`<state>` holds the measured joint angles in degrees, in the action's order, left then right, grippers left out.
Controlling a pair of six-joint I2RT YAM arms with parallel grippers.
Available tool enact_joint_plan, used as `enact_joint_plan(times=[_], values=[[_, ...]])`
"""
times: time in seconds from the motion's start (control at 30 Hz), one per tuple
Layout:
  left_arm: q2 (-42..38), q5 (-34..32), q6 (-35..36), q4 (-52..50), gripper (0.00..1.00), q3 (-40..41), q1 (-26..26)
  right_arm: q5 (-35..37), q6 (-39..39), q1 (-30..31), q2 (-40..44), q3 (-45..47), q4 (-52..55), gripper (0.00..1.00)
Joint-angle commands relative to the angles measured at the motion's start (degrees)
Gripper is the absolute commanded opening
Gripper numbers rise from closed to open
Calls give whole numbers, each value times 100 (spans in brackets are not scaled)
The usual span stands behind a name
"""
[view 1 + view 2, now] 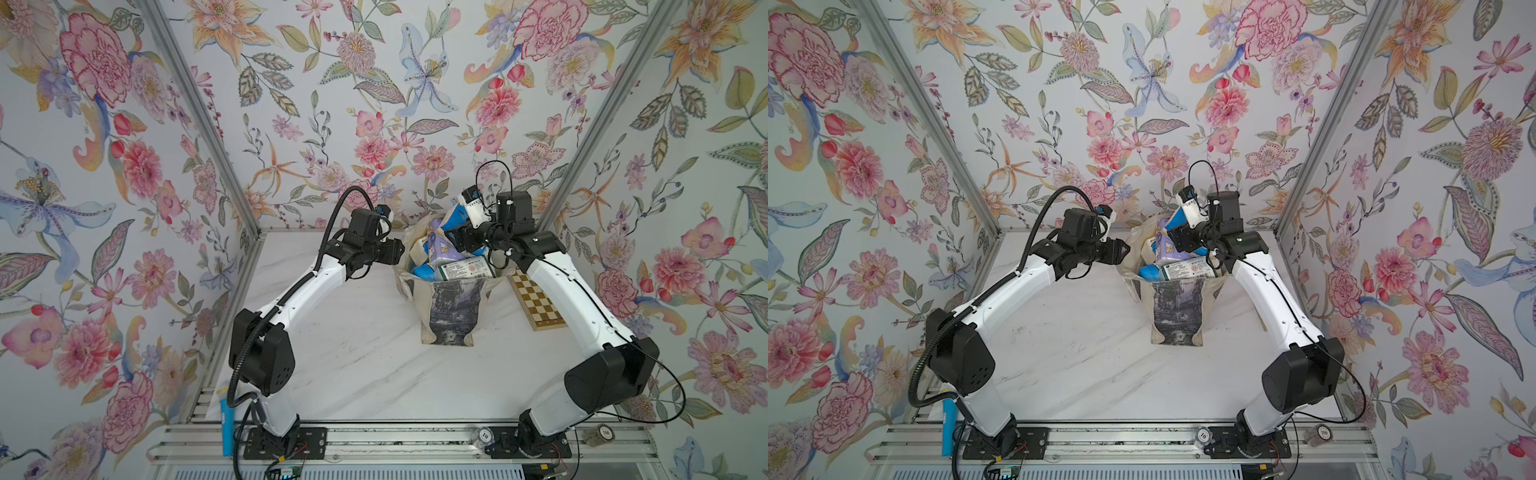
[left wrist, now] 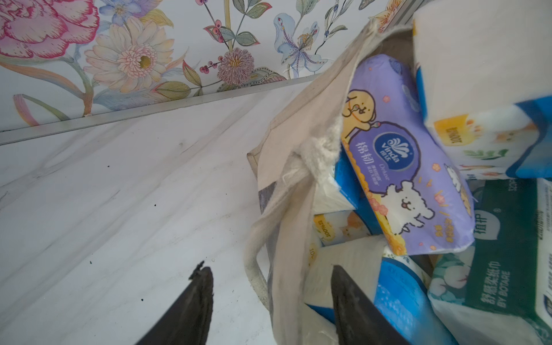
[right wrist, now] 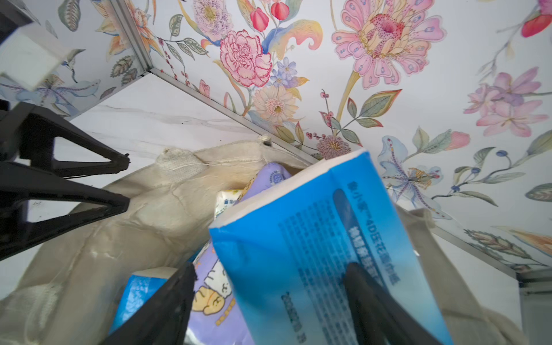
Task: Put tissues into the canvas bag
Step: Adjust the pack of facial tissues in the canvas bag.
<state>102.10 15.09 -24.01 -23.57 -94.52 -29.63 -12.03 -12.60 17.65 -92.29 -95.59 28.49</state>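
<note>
The cream canvas bag (image 1: 451, 307) (image 1: 1177, 309) stands at the back of the table, packed with tissues. Among them are a lilac pack (image 2: 403, 179) (image 1: 436, 245) and a green-white pack (image 1: 463, 268) (image 2: 507, 239). My left gripper (image 2: 270, 268) (image 1: 401, 251) is open astride the bag's left wall, one finger over the table and the other inside against the packs. My right gripper (image 3: 270, 265) (image 1: 459, 239) hovers over the bag's mouth with its jaws wide. A blue pack (image 3: 298, 239) (image 1: 457, 220) stands tilted between them, with a gap on one side.
A wooden chessboard (image 1: 536, 301) lies to the right of the bag, partly under my right arm. A blue object (image 1: 227, 428) lies at the front left edge. Two round chips (image 1: 485, 435) (image 1: 604, 434) sit on the front rail. Floral walls close three sides.
</note>
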Motion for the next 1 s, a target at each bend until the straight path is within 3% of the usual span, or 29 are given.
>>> enact_joint_plan(times=[0.0, 0.03, 0.2, 0.4, 0.7, 0.97], values=[[120, 186, -32, 163, 64, 1, -17, 288, -316, -11, -242, -100, 160, 88], [138, 233, -34, 172, 64, 4, -21, 168, -330, -40, -284, -109, 163, 92], [152, 254, -44, 202, 63, 4, -17, -987, -175, -340, -377, -166, 316, 93], [147, 249, -39, 219, 63, 4, 9, -1646, -318, -455, -664, -485, 1183, 96], [188, 283, -31, 241, 60, -64, 34, -1727, -237, -531, -187, 30, 1379, 86], [231, 294, -17, 244, 57, -119, 36, -2013, -41, -784, 101, 109, 1662, 86]])
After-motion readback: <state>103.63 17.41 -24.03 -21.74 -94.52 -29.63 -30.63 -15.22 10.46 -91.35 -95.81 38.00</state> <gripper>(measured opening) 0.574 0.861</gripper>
